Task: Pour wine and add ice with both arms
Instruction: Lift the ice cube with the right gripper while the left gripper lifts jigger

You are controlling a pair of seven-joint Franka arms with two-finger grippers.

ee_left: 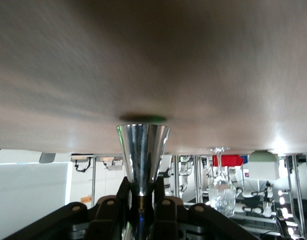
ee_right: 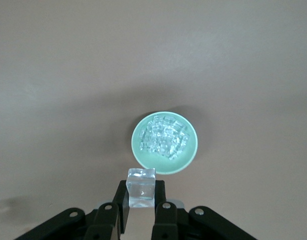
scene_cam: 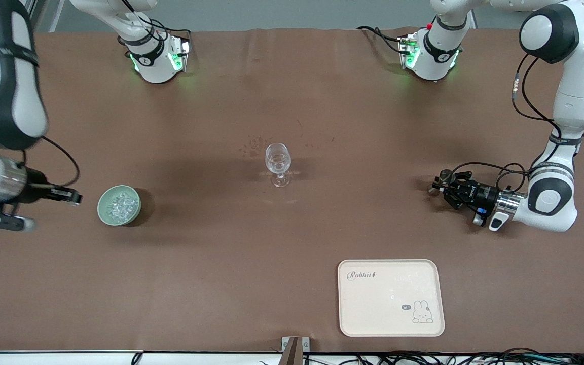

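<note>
A clear stemmed glass (scene_cam: pixel 278 163) stands upright mid-table. A pale green bowl (scene_cam: pixel 119 205) full of ice (scene_cam: pixel 122 205) sits toward the right arm's end. My right gripper (scene_cam: pixel 73 196) hangs beside the bowl. In the right wrist view the gripper (ee_right: pixel 141 194) is shut on one clear ice cube (ee_right: pixel 141 186), with the bowl (ee_right: pixel 189 150) and its ice (ee_right: pixel 165 137) just ahead. My left gripper (scene_cam: pixel 438 188) is low toward the left arm's end. It (ee_left: pixel 142 189) is shut on a shiny steel conical cup (ee_left: pixel 142 152). The glass (ee_left: pixel 221 192) shows farther off.
A cream tray (scene_cam: pixel 391 297) with a rabbit drawing lies nearer the front camera than the glass, toward the left arm's end. Small dark stains (scene_cam: pixel 254 144) mark the brown tabletop by the glass. Both arm bases stand along the table edge farthest from the camera.
</note>
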